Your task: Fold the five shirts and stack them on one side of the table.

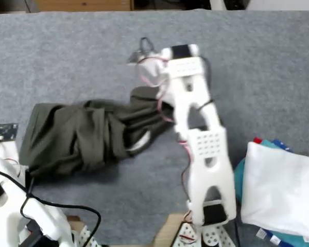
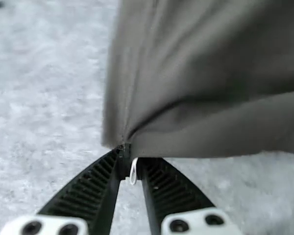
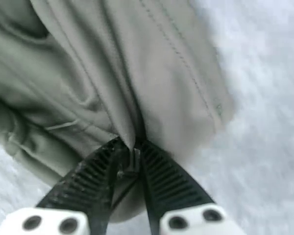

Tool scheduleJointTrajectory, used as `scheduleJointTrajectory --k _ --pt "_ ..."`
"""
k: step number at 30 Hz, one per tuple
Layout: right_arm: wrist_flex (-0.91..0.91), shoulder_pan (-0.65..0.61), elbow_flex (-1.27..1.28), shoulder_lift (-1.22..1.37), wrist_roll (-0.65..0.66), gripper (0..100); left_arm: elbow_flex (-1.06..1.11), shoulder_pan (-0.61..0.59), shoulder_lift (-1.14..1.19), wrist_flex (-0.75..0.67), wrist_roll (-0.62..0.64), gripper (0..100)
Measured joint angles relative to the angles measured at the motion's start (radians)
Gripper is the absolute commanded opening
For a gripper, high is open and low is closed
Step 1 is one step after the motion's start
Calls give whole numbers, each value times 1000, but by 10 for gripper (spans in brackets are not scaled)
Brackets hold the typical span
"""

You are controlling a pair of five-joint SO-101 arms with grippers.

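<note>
Grey felt covers our tabletop (image 1: 278, 62), where the olive shirt (image 1: 77, 136) lies bunched left of centre, well apart from the folded stack (image 1: 283, 190). Our left fingers (image 2: 95, 183) and right fingers (image 3: 95, 171) each pinch thin cloth. We judge that uneven pulling could slip one free.

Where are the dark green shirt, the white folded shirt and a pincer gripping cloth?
dark green shirt (image 1: 77, 136), high view, middle of its bunched cloth
white shirt (image 1: 280, 188), high view, centre of its top
right pincer (image 3: 135, 148), right wrist view, tips pinching the shirt
</note>
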Motion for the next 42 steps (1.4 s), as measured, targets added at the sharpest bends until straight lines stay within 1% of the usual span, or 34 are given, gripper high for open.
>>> scheduleJointTrajectory --k 3,7,9,10,12,14,15,17,20,23,26,29,31,34,37,39,42 --pt "0 97 57 -51 72 5 -3 32 0 49 -48 19" --pt "2 218 97 -101 160 9 -2 74 0 72 -84 19" --pt "2 262 97 -120 190 34 11 101 0 74 -92 19" --pt "2 278 97 -126 196 70 17 115 0 72 -92 19" --pt "2 301 97 -143 203 174 35 143 0 71 -92 19" --pt "2 307 97 -166 203 275 57 175 0 71 -92 19" --pt "2 308 97 -183 203 310 75 190 0 58 -92 19" --pt "2 308 103 -224 203 320 114 212 0 15 -89 19" --pt "2 305 121 -304 213 276 123 213 -6 -17 -52 19" --pt "3 272 189 -411 249 196 124 213 -6 -21 -40 19" --pt "3 213 333 -568 305 136 129 216 -6 -23 -37 19" --pt "3 130 537 -766 382 128 129 216 -6 -23 -37 19" --pt "-11 64 697 -911 419 140 129 216 -6 -23 -37 19" --pt "-110 -40 941 -1122 437 178 129 216 -6 -23 -37 19" --pt "-252 -138 1197 -1290 439 195 129 216 -6 -23 -37 19" --pt "-361 -178 1359 -1356 439 194 129 216 -6 -23 -37 19" --pt "-540 -204 1564 -1401 439 195 129 216 -6 -23 -37 19"
